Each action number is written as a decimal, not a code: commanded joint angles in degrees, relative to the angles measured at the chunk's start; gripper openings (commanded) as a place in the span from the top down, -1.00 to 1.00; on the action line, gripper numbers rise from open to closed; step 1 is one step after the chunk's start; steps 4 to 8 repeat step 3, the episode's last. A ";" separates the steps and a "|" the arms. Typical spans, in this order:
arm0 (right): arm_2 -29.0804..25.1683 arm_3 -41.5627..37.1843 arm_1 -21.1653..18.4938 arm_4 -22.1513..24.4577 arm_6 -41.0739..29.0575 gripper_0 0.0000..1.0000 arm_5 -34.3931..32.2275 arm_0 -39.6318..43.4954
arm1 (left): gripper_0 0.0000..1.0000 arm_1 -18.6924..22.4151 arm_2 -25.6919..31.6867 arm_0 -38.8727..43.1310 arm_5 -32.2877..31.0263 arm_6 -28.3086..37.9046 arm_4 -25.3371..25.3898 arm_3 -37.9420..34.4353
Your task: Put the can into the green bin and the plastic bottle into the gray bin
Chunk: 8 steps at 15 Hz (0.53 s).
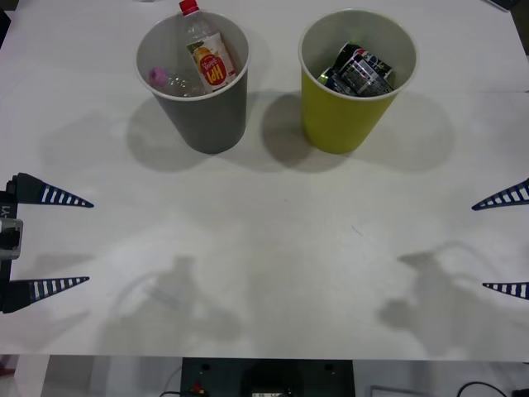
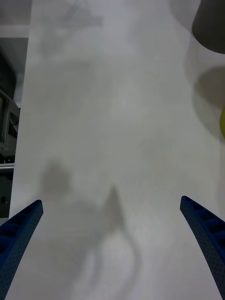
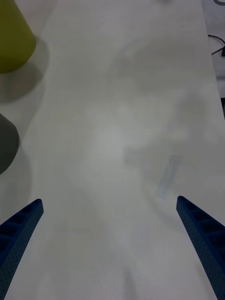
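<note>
Both items binned; claws empty, spread wide.
Plastic bottle [image 1: 208, 51] stands in gray bin [image 1: 207, 116], can [image 1: 357, 70] in green bin [image 1: 339, 120], well ahead of left gripper [image 1: 62, 241] & right gripper [image 1: 502, 241]. Bottle prob. light, slick; grip mid-body.

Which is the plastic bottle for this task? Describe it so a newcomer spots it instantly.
Start at the dark gray tapered bin left of the table's center, beside the yellow-green bin. Inside it leans the small clear plastic bottle, neck above the rim. Its red cap and yellow-orange label distinguish it from the pink-capped bottle lying beside it.
</note>
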 commanded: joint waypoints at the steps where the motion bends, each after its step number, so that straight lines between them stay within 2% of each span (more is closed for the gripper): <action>1: 0.01 0.07 0.00 0.19 0.02 -1.00 0.00 -0.06 | -0.96 0.00 0.00 0.00 0.00 0.00 0.00 0.00; 8: 0.01 0.07 0.00 0.19 0.02 -1.00 0.00 -0.06 | -0.96 0.00 0.00 0.00 0.00 0.00 0.00 0.00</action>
